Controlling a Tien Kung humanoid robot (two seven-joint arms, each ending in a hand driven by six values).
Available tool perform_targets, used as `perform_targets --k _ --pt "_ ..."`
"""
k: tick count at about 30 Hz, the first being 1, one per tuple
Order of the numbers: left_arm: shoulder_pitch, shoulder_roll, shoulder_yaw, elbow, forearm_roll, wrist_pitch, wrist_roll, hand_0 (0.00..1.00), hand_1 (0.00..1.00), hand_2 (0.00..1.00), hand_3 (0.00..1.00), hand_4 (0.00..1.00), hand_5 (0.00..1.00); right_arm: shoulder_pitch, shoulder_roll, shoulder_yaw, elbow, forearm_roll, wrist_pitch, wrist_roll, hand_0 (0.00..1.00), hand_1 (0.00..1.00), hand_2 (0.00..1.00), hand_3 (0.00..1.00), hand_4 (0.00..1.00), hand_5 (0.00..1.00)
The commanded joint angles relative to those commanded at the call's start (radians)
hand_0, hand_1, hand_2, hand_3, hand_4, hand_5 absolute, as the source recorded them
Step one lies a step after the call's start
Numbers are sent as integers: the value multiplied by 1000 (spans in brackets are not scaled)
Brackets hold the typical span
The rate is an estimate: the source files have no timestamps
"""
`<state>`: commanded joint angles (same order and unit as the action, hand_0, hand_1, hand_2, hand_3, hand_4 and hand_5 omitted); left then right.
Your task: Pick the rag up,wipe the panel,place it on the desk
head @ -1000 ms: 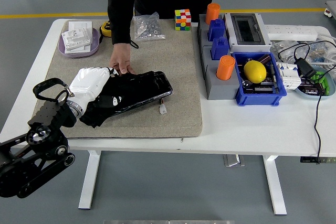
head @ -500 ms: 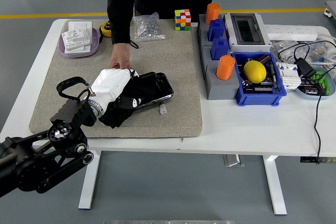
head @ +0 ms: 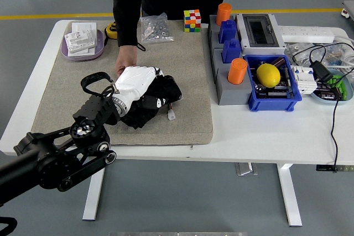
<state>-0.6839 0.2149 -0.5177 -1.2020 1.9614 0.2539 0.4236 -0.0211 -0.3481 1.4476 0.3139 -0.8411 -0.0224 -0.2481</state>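
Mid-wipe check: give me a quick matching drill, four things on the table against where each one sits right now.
Things:
1. lemon
2. Rubik's cube
3. rag
4. person's hand

Places:
A. far edge of the mat
B. under the left hand, on the panel
C. in the blue bin
D. just behind the robot's hand, at the panel's far side

Pairs: 1-C, 2-A, 3-B, 4-D
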Motion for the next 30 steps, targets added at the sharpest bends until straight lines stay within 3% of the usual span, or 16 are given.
perform_targets --k 7,20,30 --pt "-37 -38 29 67 -14 1 -1 221 75 398 266 2 2 3 -2 -1 0 -4 4 -3 686 462 644 622 998 698" --pt "-61 -80 43 117 -29 8 -5 222 76 398 267 2 2 7 -4 -12 1 -4 3 -5 686 462 644 622 998 699" --pt "-51 -80 39 105 -25 9 -5 222 76 398 267 2 2 4 -4 -14 2 -2 1 -4 686 462 644 623 998 699"
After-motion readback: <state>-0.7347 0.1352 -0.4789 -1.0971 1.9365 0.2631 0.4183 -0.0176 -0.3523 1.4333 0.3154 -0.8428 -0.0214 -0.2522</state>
